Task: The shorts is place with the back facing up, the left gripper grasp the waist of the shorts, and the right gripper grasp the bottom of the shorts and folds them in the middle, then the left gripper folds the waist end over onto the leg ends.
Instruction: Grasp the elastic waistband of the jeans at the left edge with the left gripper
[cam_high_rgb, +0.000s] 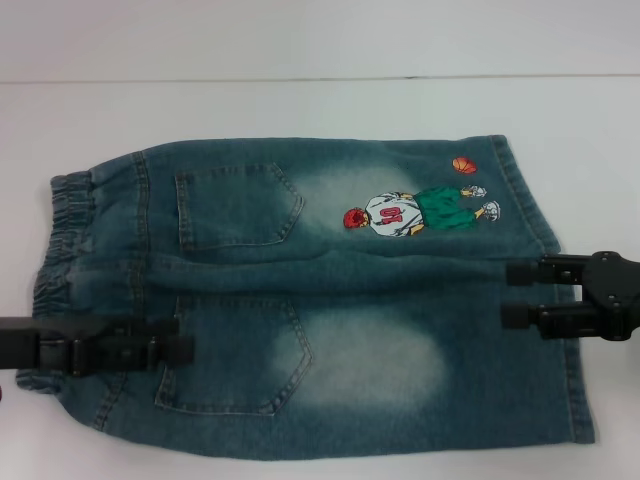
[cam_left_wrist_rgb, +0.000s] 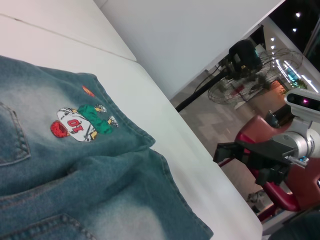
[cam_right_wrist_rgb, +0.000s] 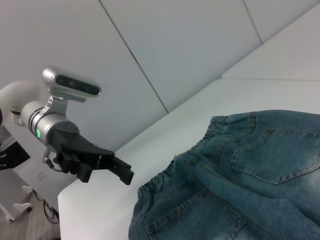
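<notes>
Since the shorts (cam_high_rgb: 310, 300) look limp, both grippers, left (cam_high_rgb: 178, 340) and right (cam_high_rgb: 515, 293), jaws apart, should pinch waist (cam_high_rgb: 65, 260) and hems (cam_high_rgb: 570, 390).

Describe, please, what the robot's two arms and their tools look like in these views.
Both tools are matte black and blocky, each ending in two short, stubby parallel fingers: the left tool and the right tool. Behind the left tool sits a silver-grey wrist with a small green light, a grey camera bar on top, and a white arm segment.
</notes>
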